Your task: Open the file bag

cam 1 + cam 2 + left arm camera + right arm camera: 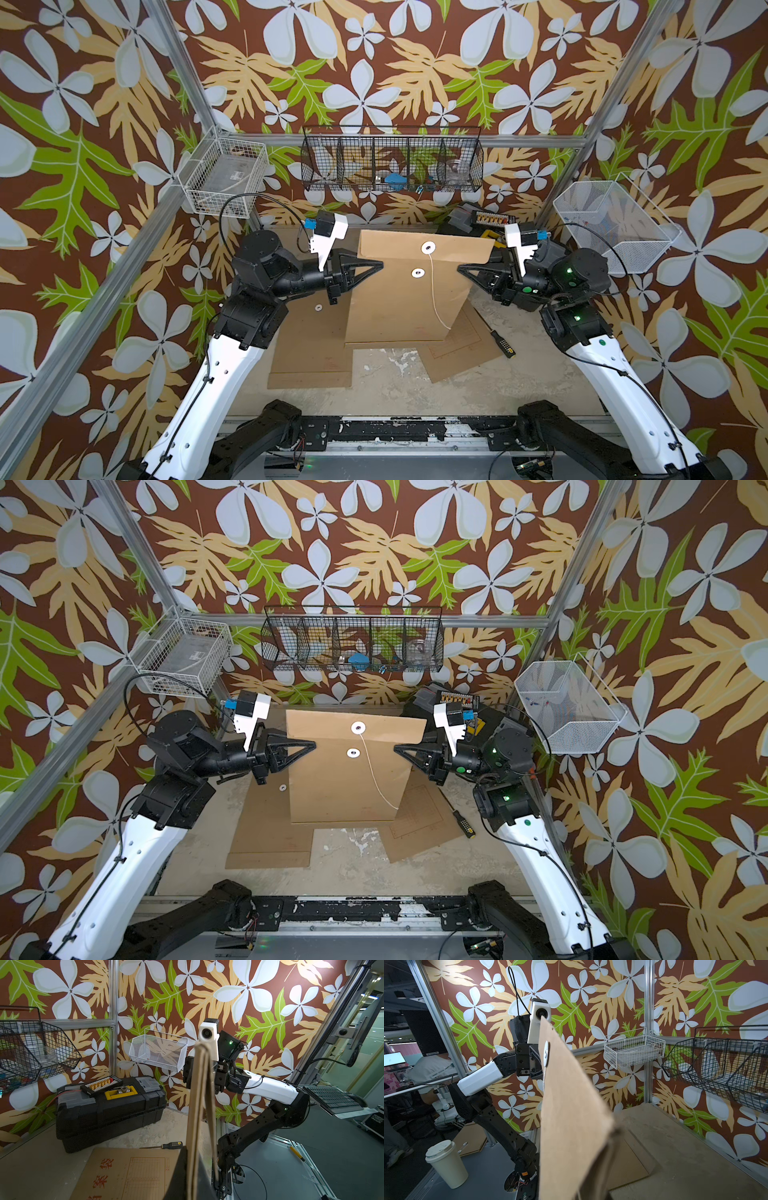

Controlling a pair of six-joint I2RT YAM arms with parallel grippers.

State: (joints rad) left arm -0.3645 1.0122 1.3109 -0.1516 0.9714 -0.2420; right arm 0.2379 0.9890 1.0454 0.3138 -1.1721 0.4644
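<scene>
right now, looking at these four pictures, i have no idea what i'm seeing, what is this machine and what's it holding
This is a robot with two arms over a table. Two pictures come from a camera pair above, looking down on everything; two come from small cameras on the arms' wrists. Each arm ends in a pincer, the end effector. The left end effector is clamped on one side edge of a brown file bag, held upright, and the right end effector looks closed on the opposite edge. The bag's string hangs loose. Flat on the table lie other brown bags, a screwdriver and, at the back, a black toolbox.
</scene>
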